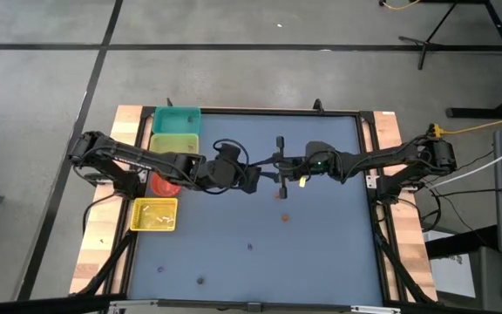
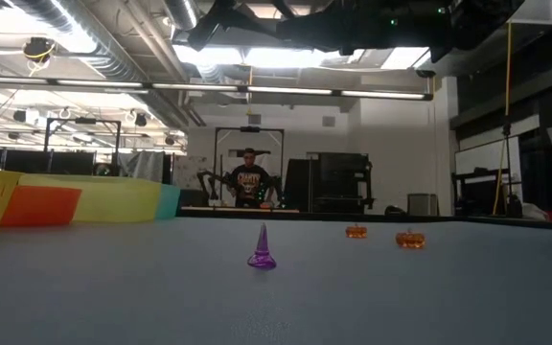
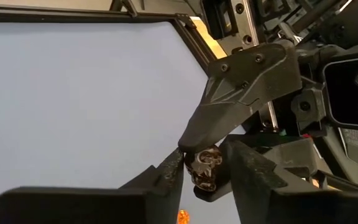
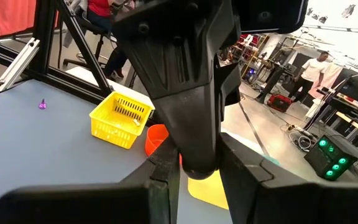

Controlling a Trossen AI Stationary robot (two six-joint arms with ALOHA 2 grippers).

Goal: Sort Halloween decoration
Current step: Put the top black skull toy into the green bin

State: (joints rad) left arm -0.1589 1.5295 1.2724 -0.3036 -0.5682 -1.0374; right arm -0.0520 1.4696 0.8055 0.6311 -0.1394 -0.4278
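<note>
Above the middle of the tabletop (image 1: 321, 253), both pincers meet nose to nose: the left pincer (image 3: 207, 171) has its fingers around a small dark skull-like trinket (image 3: 205, 167), while the right pincer (image 1: 288, 172) touches it from the right; whether the right one grips it I cannot tell. For a clean handover, one side should probably release only once the other holds firm. The trinket looks glossy, knobbly, hard plastic; orange pumpkins (image 2: 410, 239) and a purple cone (image 2: 262, 248) lie loose below.
</note>
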